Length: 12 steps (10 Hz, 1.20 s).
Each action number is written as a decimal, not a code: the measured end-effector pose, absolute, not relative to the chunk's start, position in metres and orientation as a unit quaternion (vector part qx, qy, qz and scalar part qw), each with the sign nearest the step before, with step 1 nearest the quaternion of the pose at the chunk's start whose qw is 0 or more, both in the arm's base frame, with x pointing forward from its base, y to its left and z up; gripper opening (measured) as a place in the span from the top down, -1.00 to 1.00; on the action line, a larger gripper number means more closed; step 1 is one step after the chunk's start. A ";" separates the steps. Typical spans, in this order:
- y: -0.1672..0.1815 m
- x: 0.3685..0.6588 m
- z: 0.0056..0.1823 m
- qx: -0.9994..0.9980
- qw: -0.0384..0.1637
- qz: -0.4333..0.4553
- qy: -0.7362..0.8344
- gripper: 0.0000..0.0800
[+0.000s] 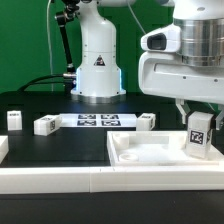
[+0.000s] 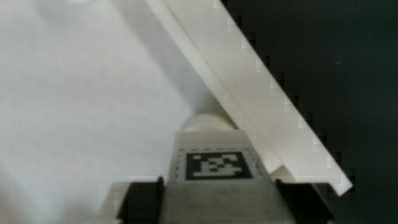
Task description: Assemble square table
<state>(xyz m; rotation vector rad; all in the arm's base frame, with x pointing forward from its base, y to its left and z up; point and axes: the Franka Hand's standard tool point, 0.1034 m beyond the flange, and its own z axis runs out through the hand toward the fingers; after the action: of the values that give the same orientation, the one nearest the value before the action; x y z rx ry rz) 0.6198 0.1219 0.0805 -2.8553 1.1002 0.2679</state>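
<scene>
One leg [image 1: 198, 133] is clenched in the claw [image 1: 198, 118] at the lower right of the exterior view, down at a corner of the tabletop [image 1: 150, 152] close by its rim; spare legs [image 1: 45, 125] [image 1: 14, 120] [image 1: 148, 121] lie on the bench [image 1: 60, 142]; the held leg could catch the rim and tilt, or slip in the grip if pressed crooked.

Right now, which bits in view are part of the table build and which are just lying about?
Job:
- table top
- held leg, clamped in the tool
- loose legs

Lying about:
- marker board
- white rail
</scene>
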 end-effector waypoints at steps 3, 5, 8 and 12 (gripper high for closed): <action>0.124 0.621 0.080 -0.896 0.032 0.086 0.434 0.26; 0.126 0.622 0.080 -0.868 0.031 0.089 0.487 0.26; 0.127 0.621 0.080 -0.879 0.033 0.089 0.468 0.25; 0.127 0.622 0.080 -0.930 0.044 0.084 0.354 -0.59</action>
<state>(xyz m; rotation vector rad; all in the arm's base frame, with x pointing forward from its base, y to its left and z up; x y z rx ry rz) 0.6216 0.1274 0.0802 -2.8440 1.0827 0.2565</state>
